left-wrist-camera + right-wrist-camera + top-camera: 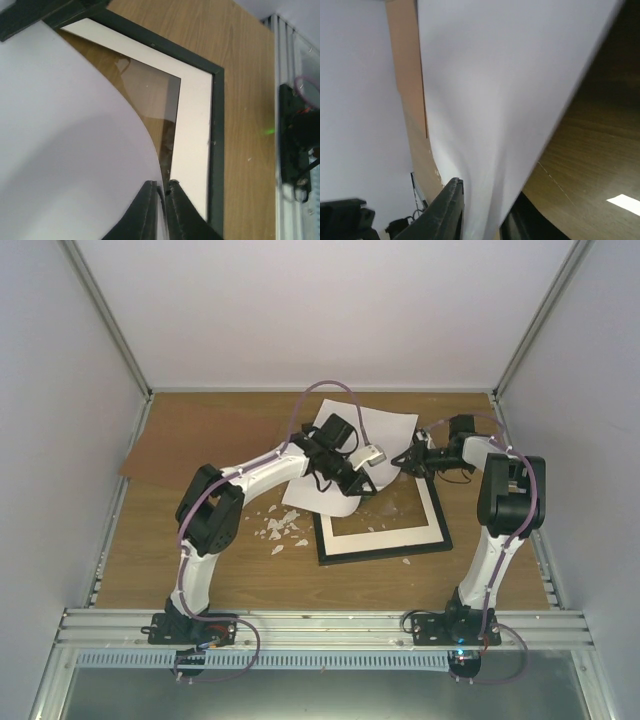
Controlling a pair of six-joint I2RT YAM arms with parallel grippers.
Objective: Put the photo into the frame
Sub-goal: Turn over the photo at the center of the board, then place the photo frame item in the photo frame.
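left gripper (160,186) pinched tight on photo (388,430) edge | right gripper (487,194) fingers either side of the sheet, clamped or not unclear | photo white side up, bowed, overlapping far-left part of frame (380,554)

Matt white paper back of photo (385,430), smooth black frame (218,150), matt white card mat (192,150), wood-grain table (200,570), dull brown backing board (170,455)

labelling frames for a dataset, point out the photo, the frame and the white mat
the photo (65,150), left wrist view, middle of its blank white side
the frame (217,150), left wrist view, its long black rail
the white mat (194,150), left wrist view, strip just inside that rail
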